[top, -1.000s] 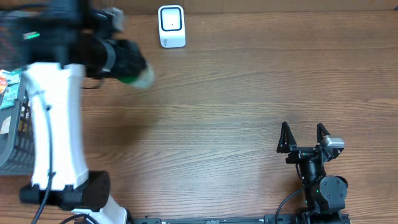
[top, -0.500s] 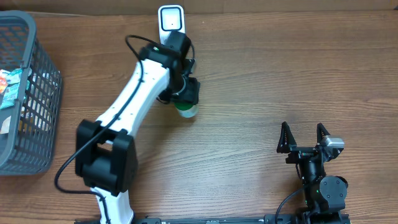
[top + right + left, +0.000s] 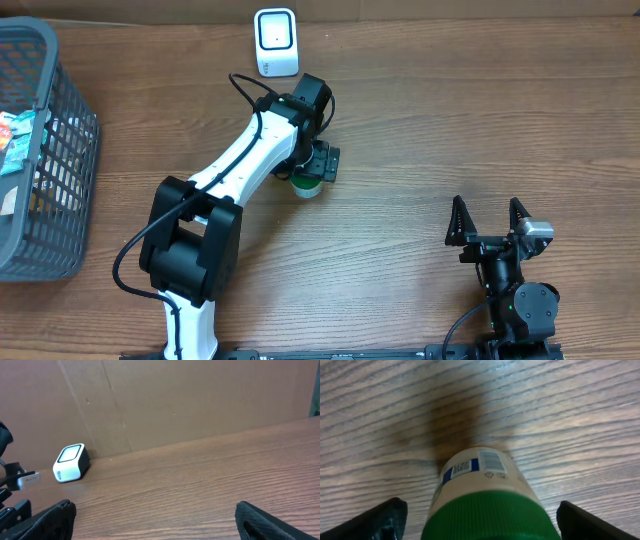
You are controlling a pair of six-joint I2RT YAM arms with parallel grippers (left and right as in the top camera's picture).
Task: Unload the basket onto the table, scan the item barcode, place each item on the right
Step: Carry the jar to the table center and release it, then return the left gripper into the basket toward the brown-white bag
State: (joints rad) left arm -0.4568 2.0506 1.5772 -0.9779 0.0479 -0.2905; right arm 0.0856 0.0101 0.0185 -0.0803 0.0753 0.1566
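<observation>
Looking down from overhead, we find the bottle (image 3: 305, 187) standing on the tabletop (image 3: 450, 120) with its green cap up, so its long axis is roughly vertical. It sits directly under the left end effector (image 3: 312, 172). In the left wrist view the fingers (image 3: 380, 521) stand apart on either side of the cap and do not touch it, so the bottle is not held. The barcode (image 3: 493, 461) shows on the label just below the cap. The scanner (image 3: 275, 42) lies near the bottle, toward the far edge of the tabletop. We cannot tell whether the barcode faces the scanner's window. The right end effector (image 3: 487, 222) is well apart at the near edge, with its jaws apart and nothing between them. We judge the left arm the nearer one for any further presentation to the scanner.
</observation>
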